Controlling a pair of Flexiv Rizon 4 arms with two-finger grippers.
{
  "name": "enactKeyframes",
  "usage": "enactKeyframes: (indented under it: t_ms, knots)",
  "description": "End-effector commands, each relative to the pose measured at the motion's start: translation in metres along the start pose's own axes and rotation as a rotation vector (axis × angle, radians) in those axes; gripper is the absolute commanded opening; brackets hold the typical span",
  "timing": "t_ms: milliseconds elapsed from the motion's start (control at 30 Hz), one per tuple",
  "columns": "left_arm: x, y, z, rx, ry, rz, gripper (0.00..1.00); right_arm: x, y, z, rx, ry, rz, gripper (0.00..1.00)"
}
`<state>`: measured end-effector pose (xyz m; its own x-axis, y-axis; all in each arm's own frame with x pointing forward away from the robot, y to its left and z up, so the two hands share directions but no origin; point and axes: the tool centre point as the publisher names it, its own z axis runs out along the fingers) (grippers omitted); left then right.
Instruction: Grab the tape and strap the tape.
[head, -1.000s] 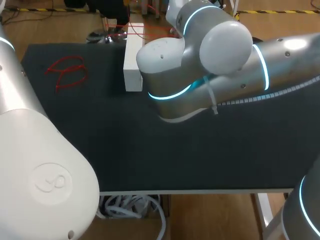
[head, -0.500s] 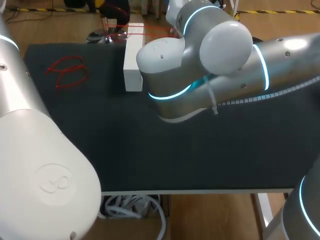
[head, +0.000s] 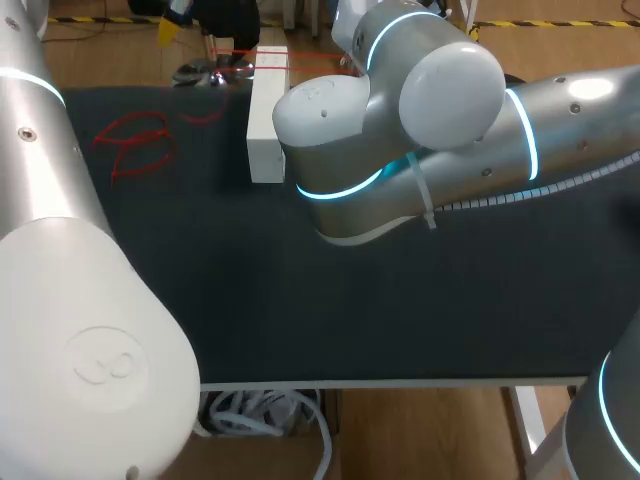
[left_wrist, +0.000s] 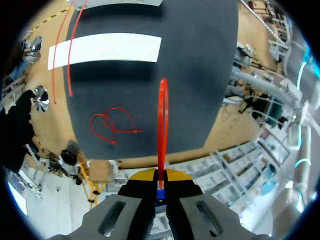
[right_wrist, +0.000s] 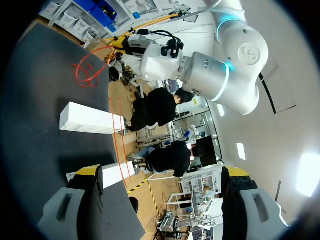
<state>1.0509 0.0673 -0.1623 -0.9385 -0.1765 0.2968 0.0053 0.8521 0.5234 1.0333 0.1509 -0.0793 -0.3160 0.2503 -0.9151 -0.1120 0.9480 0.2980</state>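
The dark table (head: 300, 320) carries everything. The left arm (head: 70, 300) fills the near left of the head view. The right arm (head: 400, 130) stretches across the middle, over the mat.

A long white block (head: 265, 125) lies toward the far edge, probably as a rest or form for the strapping. Two looped red ties (head: 135, 148) lie on the mat to its left, apart from it, likely spares or ones already done.

The left gripper (left_wrist: 160, 176) is pinched tight on the red tie (left_wrist: 163, 120). It grips the tie at its head end, and the tie stands out ahead of the fingers as a narrow closed loop, well above the mat. Holding it by the head leaves the loop free to be drawn snug.

The right gripper (right_wrist: 161, 172) stands wide apart with nothing between its fingers. It is aimed toward the left arm's end, seemingly ready to take the tie's free part.

Compared with a second ago, the left forearm has shifted to the right in the head view. Its yellow fingertip now shows at the far left corner. A faint red curve, possibly the held tie, has appeared near the block. The right arm, the block and the loose ties have not moved.
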Motion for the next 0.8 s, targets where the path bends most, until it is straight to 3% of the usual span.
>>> enactKeyframes:
  t_ms: [33, 200, 233, 267, 800]
  knots:
    - [-0.0051, 0.0075, 0.0164, 0.038, 0.055, -0.026, 0.0, -0.0019, -0.0002, -0.001, 0.0, 0.007, -0.002, 1.0]
    - [-0.0062, 0.0116, 0.0174, 0.074, 0.031, -0.063, 0.0, -0.0019, -0.0002, -0.001, 0.0, 0.007, -0.002, 1.0]
    - [-0.0062, 0.0116, 0.0174, 0.074, 0.031, -0.063, 0.32, -0.0019, -0.0002, -0.001, 0.0, 0.007, -0.002, 1.0]
    - [-0.0062, 0.0116, 0.0174, 0.074, 0.031, -0.063, 1.0, -0.0019, -0.0002, -0.001, 0.0, 0.007, -0.002, 1.0]
    - [-0.0062, 0.0116, 0.0174, 0.074, 0.031, -0.063, 1.0, -0.0019, -0.0002, -0.001, 0.0, 0.007, -0.002, 1.0]
